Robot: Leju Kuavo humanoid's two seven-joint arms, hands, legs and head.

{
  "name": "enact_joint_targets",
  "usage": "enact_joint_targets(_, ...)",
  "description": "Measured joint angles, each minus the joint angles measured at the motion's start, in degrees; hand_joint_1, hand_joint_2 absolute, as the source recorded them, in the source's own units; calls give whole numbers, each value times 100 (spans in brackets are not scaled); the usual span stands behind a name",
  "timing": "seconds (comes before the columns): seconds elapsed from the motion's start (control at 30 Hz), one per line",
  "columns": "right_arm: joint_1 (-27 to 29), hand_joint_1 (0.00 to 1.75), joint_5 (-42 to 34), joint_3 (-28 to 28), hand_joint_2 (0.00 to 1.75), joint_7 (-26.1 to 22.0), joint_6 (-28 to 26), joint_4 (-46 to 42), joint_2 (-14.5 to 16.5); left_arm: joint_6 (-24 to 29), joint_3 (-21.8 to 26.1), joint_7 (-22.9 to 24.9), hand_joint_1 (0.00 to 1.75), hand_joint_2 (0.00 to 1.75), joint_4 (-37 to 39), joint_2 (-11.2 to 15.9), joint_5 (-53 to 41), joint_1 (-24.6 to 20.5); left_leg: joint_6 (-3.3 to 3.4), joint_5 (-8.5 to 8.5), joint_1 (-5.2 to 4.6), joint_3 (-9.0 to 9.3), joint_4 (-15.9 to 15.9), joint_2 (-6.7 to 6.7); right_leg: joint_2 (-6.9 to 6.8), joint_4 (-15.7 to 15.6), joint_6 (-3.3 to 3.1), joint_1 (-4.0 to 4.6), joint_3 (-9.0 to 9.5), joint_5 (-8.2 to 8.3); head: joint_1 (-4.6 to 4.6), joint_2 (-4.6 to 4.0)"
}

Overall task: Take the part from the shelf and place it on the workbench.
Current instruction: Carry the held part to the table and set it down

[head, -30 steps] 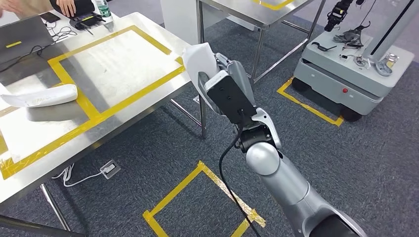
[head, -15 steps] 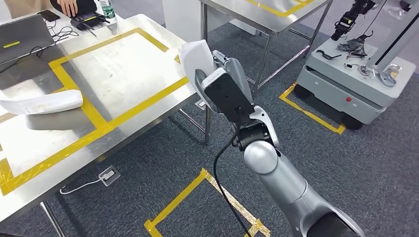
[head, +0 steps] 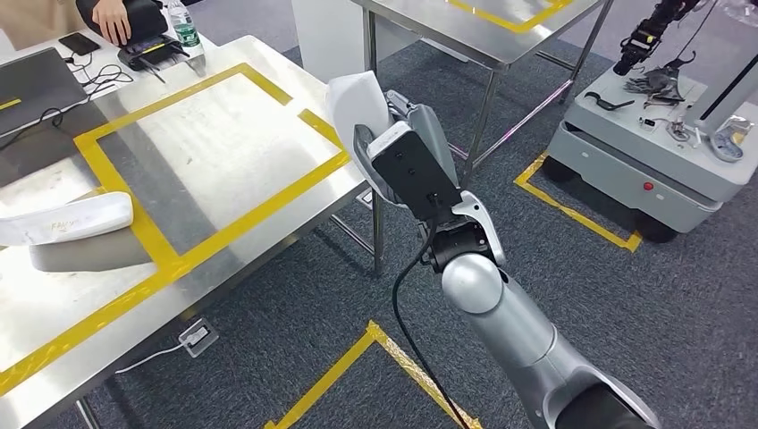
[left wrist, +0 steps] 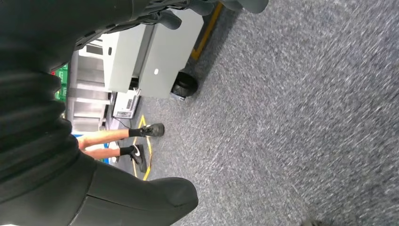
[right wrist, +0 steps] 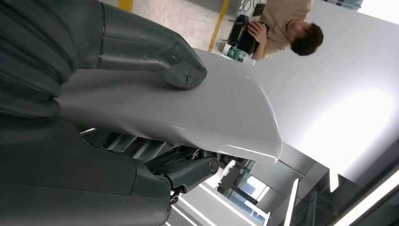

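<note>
My right hand grips a white curved part and holds it up in the air just off the near right corner of the steel workbench. In the right wrist view the thick grey thumb presses on the part's smooth white surface, with the darker fingers underneath. A second white part lies on the workbench at the left, across the yellow tape frame. In the left wrist view my left hand hangs over grey carpet with nothing in it.
A grey wheeled cart carrying dark parts stands at the right. Another steel table is behind. A person's hand, a bottle and a laptop are at the workbench's far end. Yellow tape marks the floor.
The whole view has shifted, so the camera has moved; the workbench corner now sits closer under the held part. My right hand keeps its hold on the white part.
</note>
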Motion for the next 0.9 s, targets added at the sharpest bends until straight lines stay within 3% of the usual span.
enact_joint_targets(0.07, 5, 175, 0, 0, 175, 1, 2, 2, 1, 0, 8, 6, 0, 175, 0, 9, -1, 8, -40, -264, 6, -327, 292, 3, 10, 9, 4, -5, 138, -125, 1, 0)
enact_joint_targets(0.1, 4, 175, 0, 0, 175, 1, 2, 3, 1, 0, 11, 7, 0, 175, 0, 12, -2, 12, -57, -243, 12, -380, 203, 7, 16, 20, 14, -11, 217, -190, 0, 0)
enact_joint_targets(0.13, 0, 175, 0, 0, 175, 1, 2, 4, 2, 0, 14, 8, 0, 175, 0, 14, -3, 12, -74, -55, 22, -352, -71, 13, 21, 39, 31, -23, 307, -269, 1, 0)
enact_joint_targets(0.2, -9, 175, 0, 0, 175, -1, 2, 6, 4, 0, 16, 7, 0, 175, 7, 13, -4, 15, -84, 584, 42, -223, -797, 39, 22, 98, 81, -35, 444, -434, -10, 0)
enact_joint_targets(0.23, -18, 175, 0, 0, 175, 0, 3, 8, 7, -1, 16, 8, 0, 175, 13, 13, -5, 15, -53, 825, 39, -165, -1066, 54, 26, 124, 113, -33, 481, -506, -21, 0)
enact_joint_targets(0.27, -23, 175, -1, 1, 175, 3, 6, 10, 8, -1, 17, 10, 0, 175, 19, 13, -5, 16, -6, 963, 34, -143, -1194, 63, 29, 139, 144, -26, 494, -554, -35, 0)
enact_joint_targets(0.37, -34, 175, -3, 1, 175, 8, 7, 13, 11, -1, 22, 17, 0, 175, 20, 13, -10, 9, 134, 981, 24, -88, -1225, 54, 36, 211, 214, -25, 487, -578, -53, 0)
enact_joint_targets(0.5, -37, 175, -5, 0, 175, 7, 4, 13, 11, 0, 22, 19, 0, 175, 17, 10, -14, 5, 174, 965, 40, -42, -1244, 43, 28, 334, 241, -36, 417, -557, -52, 0)
enact_joint_targets(0.57, -42, 175, -7, 0, 175, 6, 3, 13, 11, 2, 23, 19, 0, 175, 15, 13, -18, -3, 200, 947, 41, -17, -1249, 42, 14, 630, 272, -44, 248, -543, -46, 0)
enact_joint_targets(0.63, -26, 175, -9, 1, 175, 3, 2, 13, 5, -5, 26, 15, 0, 175, 13, 18, -20, -14, 243, 847, 39, 86, -1245, 32, 2, 1421, 330, -64, -353, -797, -42, 0)
enact_joint_targets(0.67, -16, 175, -9, 1, 175, 1, 2, 13, 2, -11, 28, 11, 0, 175, 14, 19, -19, -17, 251, 788, 37, 146, -1242, 16, 1, 1608, 343, -73, -572, -841, -42, 0)
enact_joint_targets(0.7, -6, 175, -9, 1, 175, -5, 2, 13, -1, -17, 32, 6, 0, 175, 14, 19, -15, -19, 247, 725, 36, 216, -1238, -6, 3, 1590, 342, -78, -695, -783, -42, 0)
enact_joint_targets(0.77, -12, 175, -9, 0, 175, -38, 2, 13, -4, -21, 40, -6, 0, 175, 16, 10, -7, -23, 208, 655, 34, 306, -1238, -55, 54, 765, 296, -70, -411, -248, -46, 0)
enact_joint_targets(0.8, -15, 175, -9, 0, 175, -58, 6, 13, -7, -22, 45, -11, 0, 175, 16, 4, -4, -27, 179, 630, 38, 329, -1243, -80, 100, 435, 271, -53, -290, -120, -47, 0)
enact_joint_targets(0.83, -16, 175, -10, 0, 175, -75, 10, 12, -9, -24, 50, -15, 0, 175, 15, 1, -2, -32, 147, 611, 41, 335, -1254, -104, 141, 229, 245, -35, -206, -47, -50, 0)
enact_joint_targets(0.9, -16, 175, -12, 1, 175, -88, 16, 10, -17, -27, 61, -16, 0, 175, 15, 1, 5, -27, 66, 630, 39, 336, -1231, -146, 149, 153, 187, -8, -150, -65, -53, 0)
